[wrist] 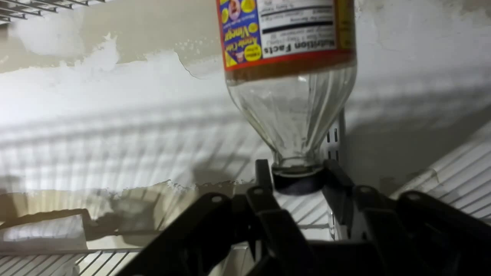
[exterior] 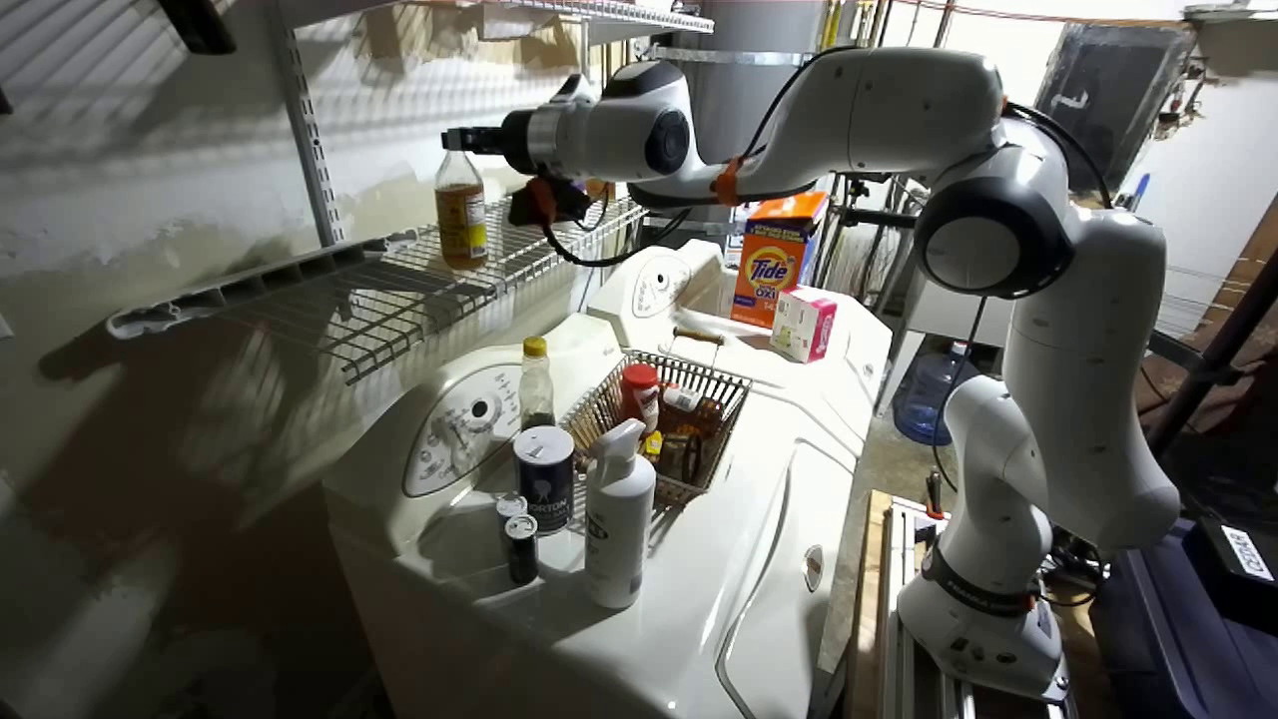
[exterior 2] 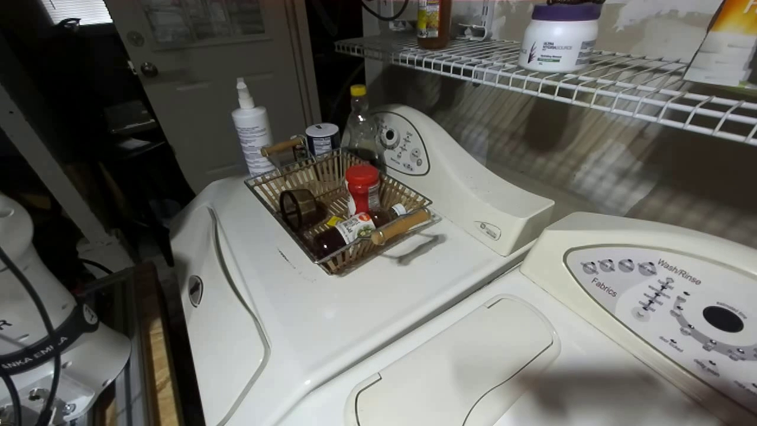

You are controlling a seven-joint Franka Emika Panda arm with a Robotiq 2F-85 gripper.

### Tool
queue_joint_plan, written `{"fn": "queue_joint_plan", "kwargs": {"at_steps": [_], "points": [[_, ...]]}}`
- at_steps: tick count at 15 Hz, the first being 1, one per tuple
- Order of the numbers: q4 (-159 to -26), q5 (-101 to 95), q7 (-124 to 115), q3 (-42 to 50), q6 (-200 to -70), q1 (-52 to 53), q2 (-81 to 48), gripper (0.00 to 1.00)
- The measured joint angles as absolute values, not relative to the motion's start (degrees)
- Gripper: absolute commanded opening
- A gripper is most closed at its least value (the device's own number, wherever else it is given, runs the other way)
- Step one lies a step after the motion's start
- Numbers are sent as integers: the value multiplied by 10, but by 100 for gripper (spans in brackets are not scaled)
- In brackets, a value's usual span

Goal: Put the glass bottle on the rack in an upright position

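From here the gripper [wrist: 297,168] looks to be opening around the cap [wrist: 298,184] of the glass bottle [exterior: 461,220], which is upright over the rack [exterior: 394,300], though I can't tell whether those two touch. If the fingers [wrist: 263,174] are parting while it hangs short, or drag the cap on leaving, it could topple past the low front edge [exterior: 419,335]. With the upper shelf [exterior: 639,14] overhead and the white tub [exterior 2: 559,41] to one side, backing out into the room looks freest.
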State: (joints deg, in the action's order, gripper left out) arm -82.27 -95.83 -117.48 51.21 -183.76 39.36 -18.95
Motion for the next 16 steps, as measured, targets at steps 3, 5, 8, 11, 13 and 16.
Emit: {"fn": "queue_joint_plan", "kwargs": {"at_steps": [3, 5, 8, 11, 13, 16], "points": [[-823, -987, -1202, 511, -1838, 404, -176, 93], [-823, -1004, -1219, 509, -1838, 408, -168, 100], [-831, -1010, -1226, 510, -1831, 410, -158, 100], [-883, -992, -1210, 518, -1832, 416, -135, 100], [-931, -968, -1175, 524, -1833, 419, -114, 100], [-994, -921, -1111, 526, -1834, 423, -79, 100]]}}
